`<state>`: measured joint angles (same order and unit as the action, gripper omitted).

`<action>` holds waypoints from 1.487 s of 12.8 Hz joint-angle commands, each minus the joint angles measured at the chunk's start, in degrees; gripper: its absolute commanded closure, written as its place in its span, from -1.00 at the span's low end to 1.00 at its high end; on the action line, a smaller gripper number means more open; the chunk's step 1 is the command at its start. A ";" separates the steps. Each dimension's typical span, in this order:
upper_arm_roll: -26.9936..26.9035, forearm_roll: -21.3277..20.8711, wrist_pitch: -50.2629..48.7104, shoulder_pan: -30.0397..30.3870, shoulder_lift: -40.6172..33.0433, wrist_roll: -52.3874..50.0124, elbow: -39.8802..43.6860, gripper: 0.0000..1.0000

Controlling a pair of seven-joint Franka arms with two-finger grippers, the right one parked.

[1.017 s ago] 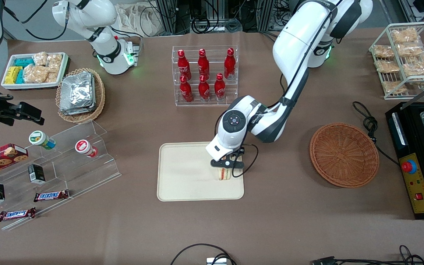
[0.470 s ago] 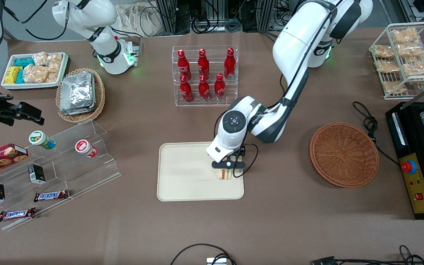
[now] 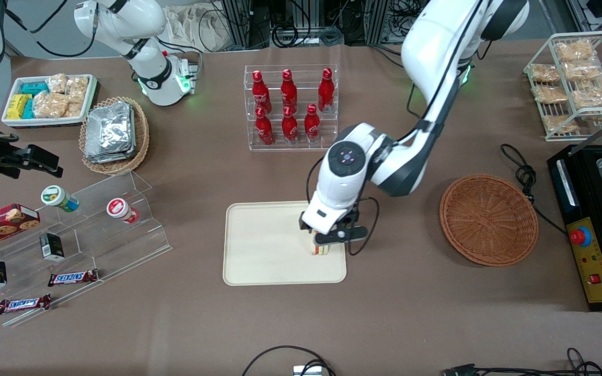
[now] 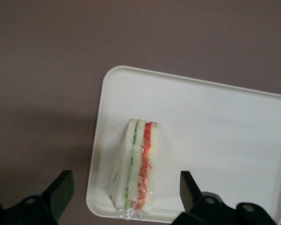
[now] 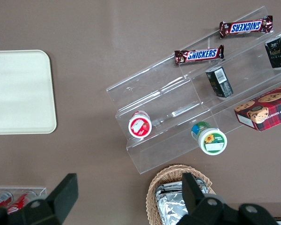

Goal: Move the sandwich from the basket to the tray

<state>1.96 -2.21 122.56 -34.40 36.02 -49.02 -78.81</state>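
1. Brown paper covers the whole surface [image 3: 411, 324], with the cream tray [image 3: 259, 250] lying near its middle, closer to the front camera than the acrylic rack of red bottles [image 3: 290, 107].
2. From its base at the working arm's end, the left arm bends down over the tray, its wrist pointing straight at the tray floor.
3. Its hand [image 3: 332, 237] hangs well above the sandwich [image 3: 320, 250], fingers [image 4: 61, 190] spread wide to either side of it and touching nothing.
4. In the left wrist view the sandwich [image 4: 136, 171] stands on its long edge on the tray [image 4: 225, 131], green and red filling stripes facing up, the clear wrap loose at one end.
5. It sits close to the tray's edge toward the working arm and near the corner farthest from the front camera, with only a thin strip of tray rim left on those two sides.
6. Most of the tray toward the parked arm's end is bare cream floor.
7. The round brown basket [image 3: 489, 219] rests on the surface toward the working arm's end, well apart from the tray, with open brown paper between them.
8. A black cable [image 3: 523, 172] lies coiled near the basket's rim.
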 commanded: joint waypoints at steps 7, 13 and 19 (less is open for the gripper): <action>-11.79 -0.07 -15.75 -0.23 -11.57 4.88 -0.90 -1.00; -18.74 2.03 -22.09 3.01 -16.85 17.80 -1.17 -1.00; -18.92 2.39 -25.60 8.28 -20.71 28.61 -1.96 -1.00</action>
<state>-17.18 -0.40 98.82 -28.51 18.68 -24.76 -79.18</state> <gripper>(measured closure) 0.000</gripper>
